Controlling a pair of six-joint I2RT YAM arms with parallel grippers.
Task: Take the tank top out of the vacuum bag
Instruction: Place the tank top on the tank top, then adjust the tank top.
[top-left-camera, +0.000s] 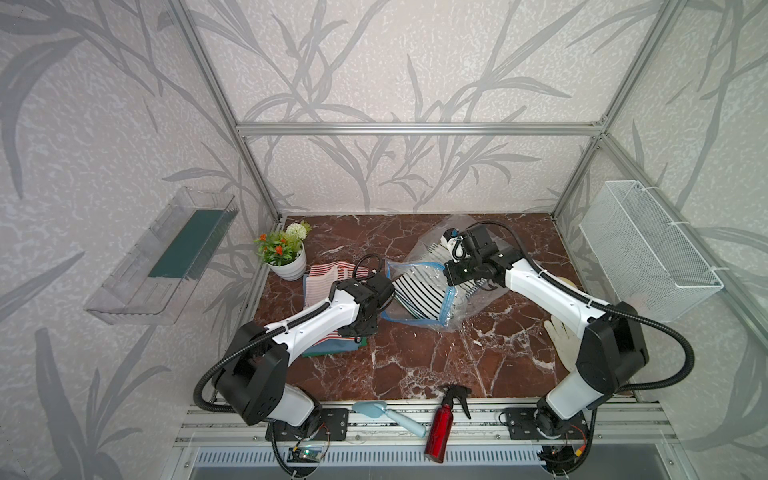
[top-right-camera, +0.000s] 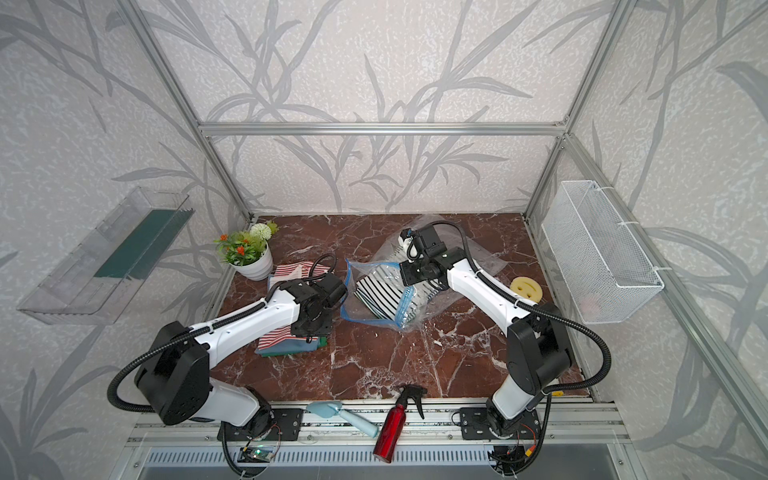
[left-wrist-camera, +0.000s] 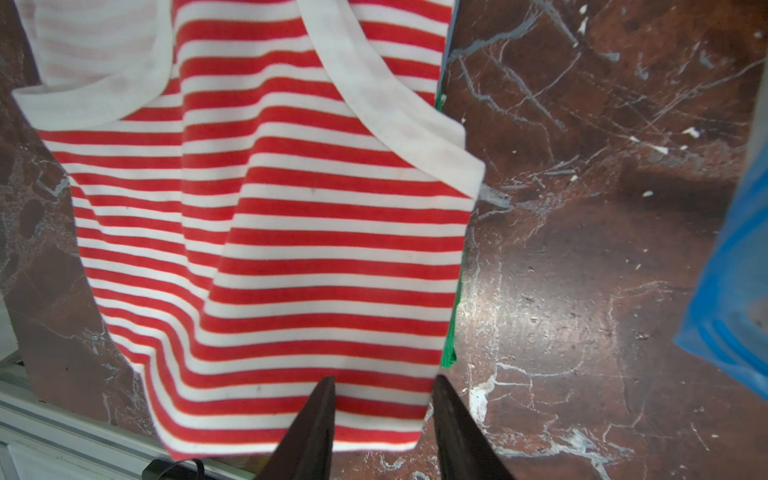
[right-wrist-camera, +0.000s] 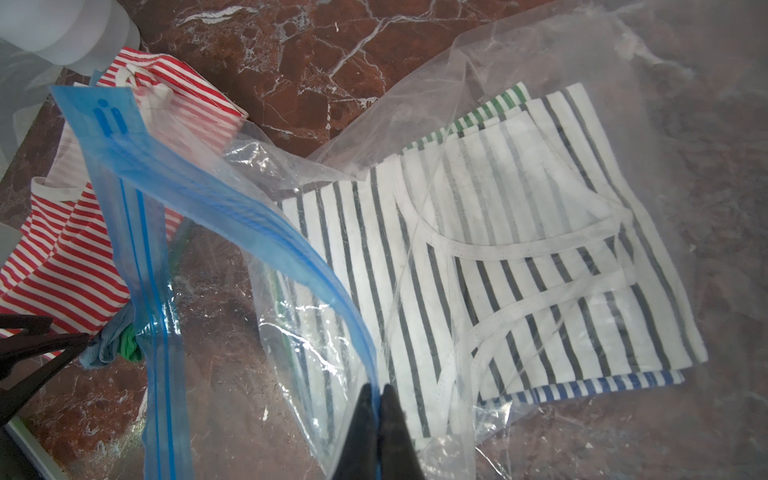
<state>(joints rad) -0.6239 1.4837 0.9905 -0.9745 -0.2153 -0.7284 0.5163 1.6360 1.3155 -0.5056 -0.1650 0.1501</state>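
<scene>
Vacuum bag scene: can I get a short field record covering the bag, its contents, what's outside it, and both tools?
bag: vacuum bag, mouth open
inside: black-striped tank top over a green-striped top and a blue-striped top
outside: red-striped tank top, on a folded pile
right tool: shut on the blue zip strip
left tool: open above the red-striped tank top, holding nothing

Top views high overhead, wrist views close, sharing vacuum bag (right-wrist-camera: 249, 216)

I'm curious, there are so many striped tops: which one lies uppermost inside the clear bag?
The black-and-white striped top. A green-striped top and a blue-striped top peek out beneath it; the red-striped top lies outside the bag.
</scene>
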